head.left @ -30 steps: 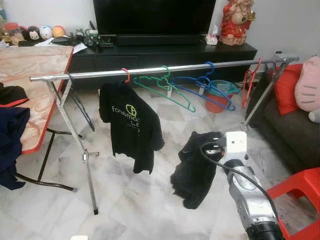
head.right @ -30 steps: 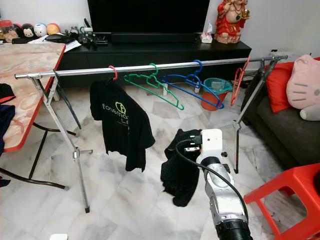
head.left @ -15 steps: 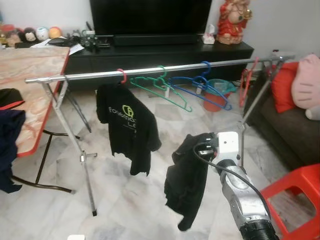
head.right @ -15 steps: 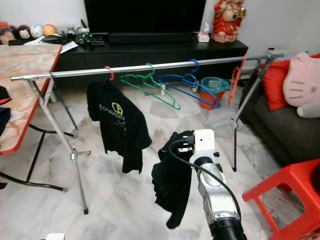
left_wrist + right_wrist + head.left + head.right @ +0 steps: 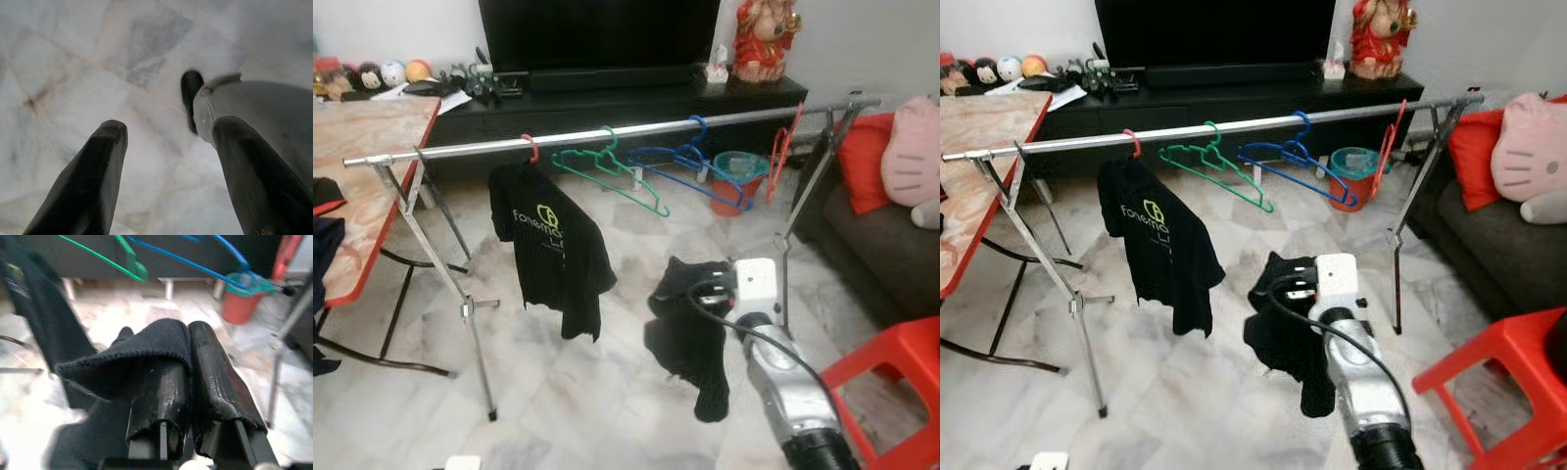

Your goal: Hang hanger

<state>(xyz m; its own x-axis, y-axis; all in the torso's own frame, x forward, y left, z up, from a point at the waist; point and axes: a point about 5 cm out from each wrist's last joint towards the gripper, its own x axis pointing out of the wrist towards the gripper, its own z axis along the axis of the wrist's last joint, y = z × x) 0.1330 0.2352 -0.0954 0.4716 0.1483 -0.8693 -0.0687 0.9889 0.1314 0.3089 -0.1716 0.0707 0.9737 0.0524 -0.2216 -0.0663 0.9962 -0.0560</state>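
Four hangers (image 5: 607, 162), two black garments (image 5: 553, 245), one rail (image 5: 607, 134).

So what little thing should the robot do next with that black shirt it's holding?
Probably lift it higher toward the long silver metal rail. The right gripper has its jaws shut on the crumpled black cloth garment, which hangs low near the marble floor, well below the rail where the empty green plastic hanger and blue plastic hanger wait.

Head stereo pair faces forward-down, sharing clothes rail (image 5: 607, 133); wrist cameras look along fingers, close-up.
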